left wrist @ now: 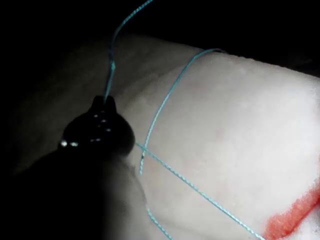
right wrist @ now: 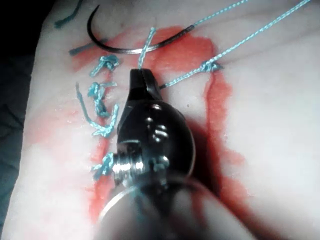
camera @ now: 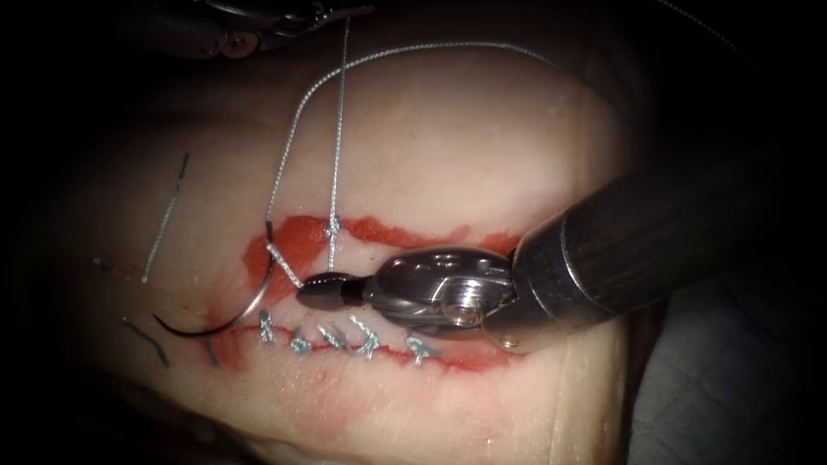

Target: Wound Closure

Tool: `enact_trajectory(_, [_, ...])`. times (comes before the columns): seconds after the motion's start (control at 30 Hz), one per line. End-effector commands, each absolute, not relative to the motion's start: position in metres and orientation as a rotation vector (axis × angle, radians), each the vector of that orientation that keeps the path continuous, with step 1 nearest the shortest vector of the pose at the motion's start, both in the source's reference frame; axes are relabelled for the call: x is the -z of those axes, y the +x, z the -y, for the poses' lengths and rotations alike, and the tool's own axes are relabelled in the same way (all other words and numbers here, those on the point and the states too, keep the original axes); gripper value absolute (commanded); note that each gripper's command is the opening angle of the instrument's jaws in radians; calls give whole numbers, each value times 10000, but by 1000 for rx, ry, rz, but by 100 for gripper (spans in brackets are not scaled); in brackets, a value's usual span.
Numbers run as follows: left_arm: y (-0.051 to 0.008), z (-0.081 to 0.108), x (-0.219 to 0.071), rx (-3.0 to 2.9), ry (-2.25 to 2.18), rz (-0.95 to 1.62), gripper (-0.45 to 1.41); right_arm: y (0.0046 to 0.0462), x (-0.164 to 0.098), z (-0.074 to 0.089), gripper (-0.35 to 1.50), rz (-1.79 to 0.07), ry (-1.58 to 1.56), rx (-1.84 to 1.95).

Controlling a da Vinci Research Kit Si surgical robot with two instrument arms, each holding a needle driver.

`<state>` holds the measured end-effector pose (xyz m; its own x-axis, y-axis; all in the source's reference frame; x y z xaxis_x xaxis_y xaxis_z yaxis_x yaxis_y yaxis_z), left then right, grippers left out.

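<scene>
Nearest, the right arm's steel needle driver (camera: pixel 326 290) lies across the pale pork tissue (camera: pixel 465 155), its dark jaws pressed together on the short end of the pale blue braided thread (camera: pixel 338 129) beside a fresh knot (camera: pixel 332 228). A row of tied knots (camera: pixel 345 337) sits along the tissue's near edge, in red fluid (camera: pixel 297 241). Left of the cut, the curved steel needle (camera: pixel 233 314) lies free on the tissue, held by neither tool and not in the tissue. Farthest, the left arm's dark tool (left wrist: pixel 102 107) pinches the long strand. There are no containers here. Judged risks: opposed tension could tear the tissue edge or snap the thread, and the slack loop could snag the loose needle.
</scene>
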<state>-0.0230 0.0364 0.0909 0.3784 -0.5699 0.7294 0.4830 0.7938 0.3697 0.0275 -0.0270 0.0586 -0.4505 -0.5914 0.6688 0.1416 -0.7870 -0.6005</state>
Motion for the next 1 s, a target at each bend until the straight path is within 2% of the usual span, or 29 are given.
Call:
enact_trajectory(0.03, [-236,-371,-915,666,93,972,-45,284,-592,267,-35,-638,-1330,2280])
enact_trajectory(0.23, [-251,-388,-926,575,24,959,-45,290,-594,272,-35,-681,-1383,2334])
enact_trajectory(0.5, [-267,-387,-957,519,27,820,-45,305,-587,287,-35,-771,-1259,2194])
enact_trajectory(0.6, [-266,-384,-967,507,25,792,-45,308,-583,292,-35,-727,-1206,2199])
enact_trajectory(1.0, [-262,-393,-985,527,-55,717,-45,320,-573,304,-35,-746,-1193,2189])
